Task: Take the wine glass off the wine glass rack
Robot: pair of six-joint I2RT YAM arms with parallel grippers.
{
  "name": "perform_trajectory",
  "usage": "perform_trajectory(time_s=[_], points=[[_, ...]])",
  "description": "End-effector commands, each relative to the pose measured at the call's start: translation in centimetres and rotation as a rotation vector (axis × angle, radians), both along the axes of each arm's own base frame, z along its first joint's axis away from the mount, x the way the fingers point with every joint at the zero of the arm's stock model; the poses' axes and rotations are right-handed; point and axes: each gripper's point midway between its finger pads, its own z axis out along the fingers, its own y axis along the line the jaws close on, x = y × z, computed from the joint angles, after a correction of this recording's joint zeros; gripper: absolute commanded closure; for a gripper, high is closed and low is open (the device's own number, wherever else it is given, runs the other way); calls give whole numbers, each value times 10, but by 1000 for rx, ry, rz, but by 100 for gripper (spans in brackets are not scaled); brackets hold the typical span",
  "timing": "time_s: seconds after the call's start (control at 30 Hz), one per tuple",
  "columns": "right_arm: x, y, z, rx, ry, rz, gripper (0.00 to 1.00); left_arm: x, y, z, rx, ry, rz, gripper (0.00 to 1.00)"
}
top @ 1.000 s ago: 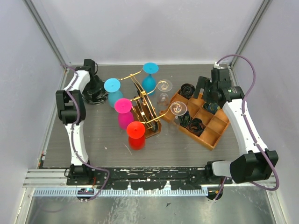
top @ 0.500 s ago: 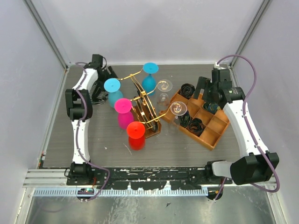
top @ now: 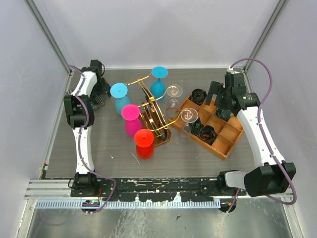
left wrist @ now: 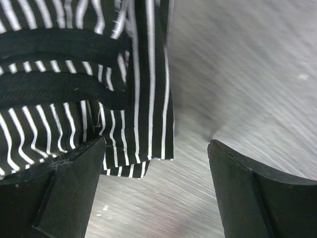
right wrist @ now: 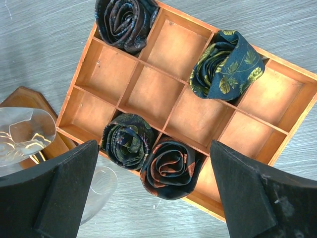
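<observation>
The wine glass rack (top: 154, 115) of gold wire stands on a brown wooden base mid-table. Inverted glasses hang from its arms: two cyan (top: 120, 92), a pink (top: 130, 114), a red (top: 144, 139) and two clear ones (top: 188, 116). My left gripper (top: 100, 91) is open and empty, low over a black-and-white striped cloth (left wrist: 74, 89) left of the rack; in its wrist view the gripper (left wrist: 156, 191) shows bare table between the fingers. My right gripper (top: 217, 99) is open and empty above the orange tray; the right wrist view shows the gripper (right wrist: 153, 193), a clear glass (right wrist: 25, 131) and the rack's base (right wrist: 22, 99) at the left.
An orange compartmented tray (top: 225, 146) with several rolled dark ties (right wrist: 171, 166) lies right of the rack, also seen in the right wrist view (right wrist: 148, 94). The striped cloth (top: 99, 101) lies at the back left. Walls close in the table on three sides.
My left wrist swung right toward the rack half a second ago and has come back left over the striped cloth. The right arm and the glasses have not moved.
</observation>
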Motion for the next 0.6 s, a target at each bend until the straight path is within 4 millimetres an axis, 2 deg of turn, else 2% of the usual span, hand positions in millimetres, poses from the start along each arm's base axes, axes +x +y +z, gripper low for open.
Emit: perform_trajectory(time_s=[0.0,0.13,0.27,0.33,0.43,0.57], points=[[8,3,2,9,-33,11,0,-25,42,14,284,87,34,8],[6,6,-17,17,23,24,0,-32,53,17,409,103,38,4],[6,14,-28,56,60,41,0,-35,57,30,437,75,55,2],[9,20,-35,87,77,54,0,-39,50,37,406,60,59,2],[15,26,-55,116,132,48,0,-45,31,49,355,5,56,1],[18,22,-80,104,201,9,0,-55,6,58,254,-69,35,1]])
